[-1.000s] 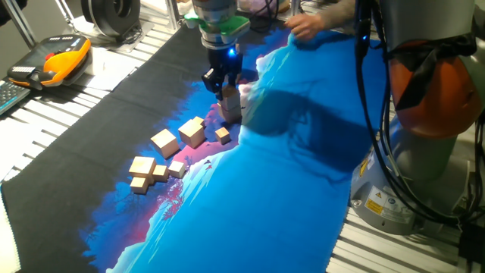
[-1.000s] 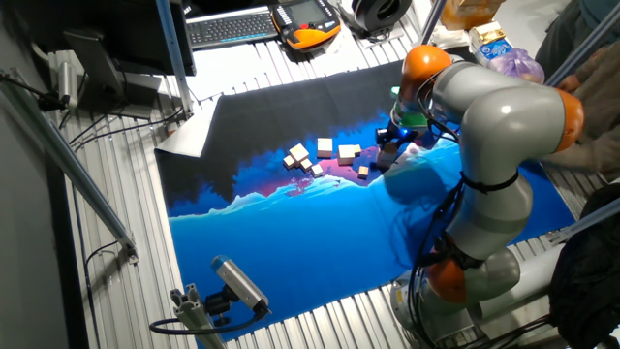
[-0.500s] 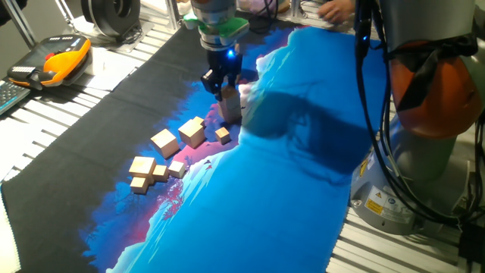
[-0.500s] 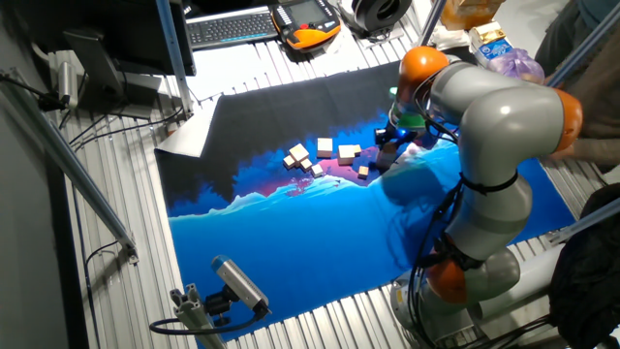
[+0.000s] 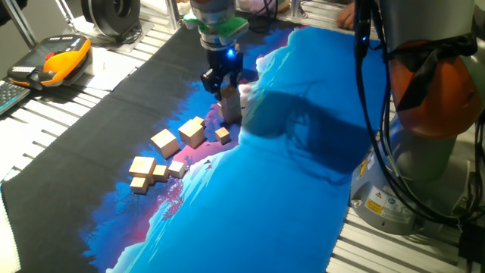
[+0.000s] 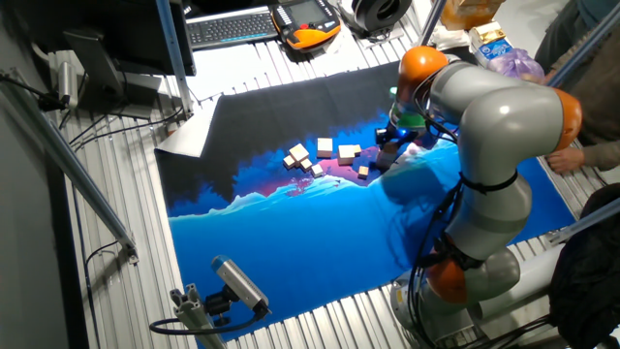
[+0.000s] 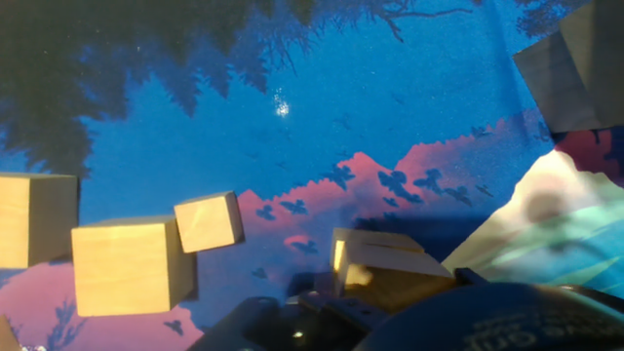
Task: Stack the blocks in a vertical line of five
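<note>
- Gripper (image 5: 225, 85) sits at our small stack (image 5: 229, 106); we cannot tell whether it grips the top block.
- Loose blocks (image 5: 191, 131) wait nearby, within reach.

A printed blue and black mat (image 5: 288, 152) is covering the slatted metal surface (image 6: 116, 242) under the tool. Well behind the tool, an orange teach pendant (image 6: 305, 21) is lying beside a dark keyboard (image 6: 232, 27). A plastic bag (image 6: 504, 53) is sitting far off too.
</note>
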You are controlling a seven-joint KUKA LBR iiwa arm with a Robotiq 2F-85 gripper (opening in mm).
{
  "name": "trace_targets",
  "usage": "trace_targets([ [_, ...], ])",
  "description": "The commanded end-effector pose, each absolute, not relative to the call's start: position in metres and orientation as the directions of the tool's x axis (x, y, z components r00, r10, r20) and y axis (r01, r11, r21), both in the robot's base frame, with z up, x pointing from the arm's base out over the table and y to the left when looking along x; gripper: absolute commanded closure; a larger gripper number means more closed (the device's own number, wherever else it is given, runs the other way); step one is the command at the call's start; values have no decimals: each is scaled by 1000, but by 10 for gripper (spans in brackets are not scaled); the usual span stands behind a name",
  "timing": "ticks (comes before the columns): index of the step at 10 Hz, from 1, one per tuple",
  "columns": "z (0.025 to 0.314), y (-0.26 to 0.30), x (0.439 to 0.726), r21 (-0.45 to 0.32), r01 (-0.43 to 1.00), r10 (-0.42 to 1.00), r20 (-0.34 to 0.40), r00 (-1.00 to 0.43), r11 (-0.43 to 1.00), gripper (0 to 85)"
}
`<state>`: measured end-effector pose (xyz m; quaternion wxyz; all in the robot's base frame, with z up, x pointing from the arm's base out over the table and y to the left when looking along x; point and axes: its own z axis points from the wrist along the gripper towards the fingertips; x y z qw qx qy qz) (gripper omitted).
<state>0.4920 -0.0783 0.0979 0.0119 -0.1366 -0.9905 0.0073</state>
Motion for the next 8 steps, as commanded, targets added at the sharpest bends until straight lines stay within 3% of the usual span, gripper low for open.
trace_targets([
  [1, 98, -78, 492, -20, 273, 274, 21, -962, 962, 170],
  [8, 127, -76, 483, -40, 292, 294, 51, -954, 956, 170],
])
